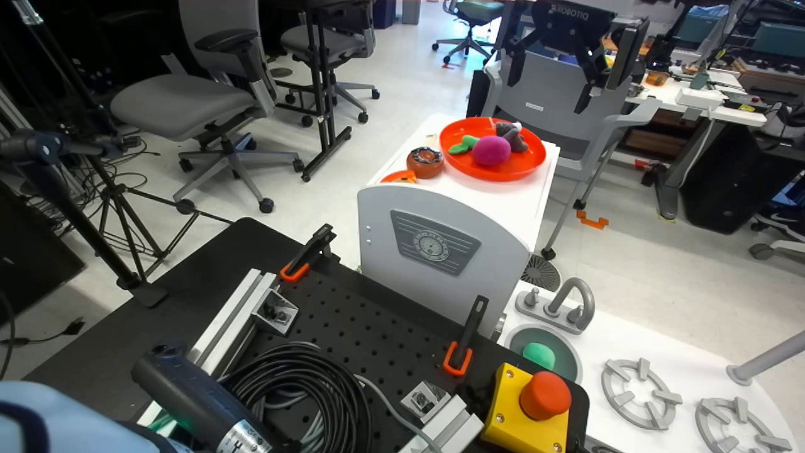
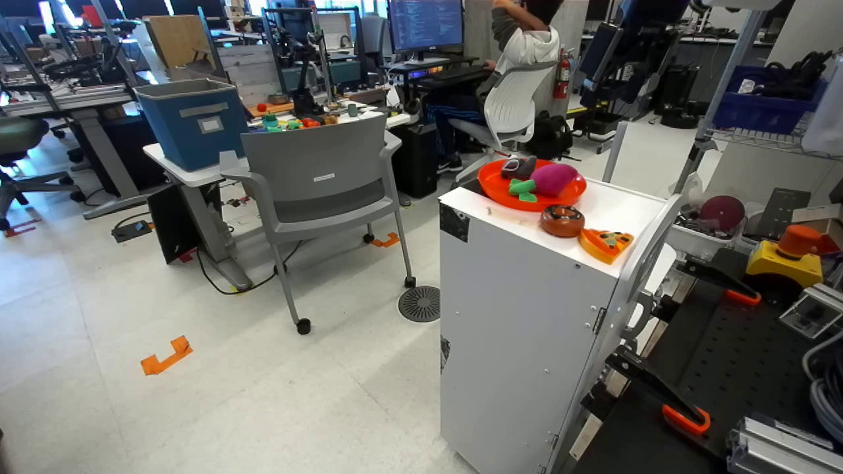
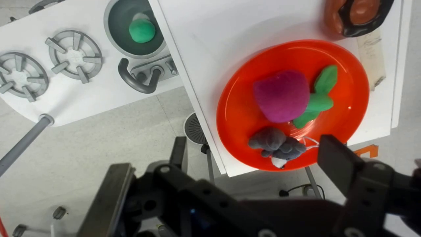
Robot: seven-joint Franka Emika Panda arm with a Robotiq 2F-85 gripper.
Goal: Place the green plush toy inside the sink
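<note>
The green plush toy (image 3: 142,30), a small rounded lump with a paler patch at one end, lies inside the grey round sink (image 3: 120,31). An exterior view also shows the green plush toy (image 1: 539,356) within the sink (image 1: 567,360), beside the faucet. My gripper (image 3: 255,149) stands open and holds nothing; its fingers are wide apart. From an exterior view, the gripper (image 1: 549,78) hangs high at the top, behind and above the orange plate, well away from the sink.
An orange plate (image 3: 348,98) on the white cabinet bears a magenta ball (image 3: 283,95) with green leaves and a grey plush (image 3: 269,141). A brown ring-shaped toy (image 1: 425,165) and pizza-slice toy (image 2: 607,242) lie nearby. A faucet (image 3: 144,79) and burners (image 3: 75,56) adjoin the sink.
</note>
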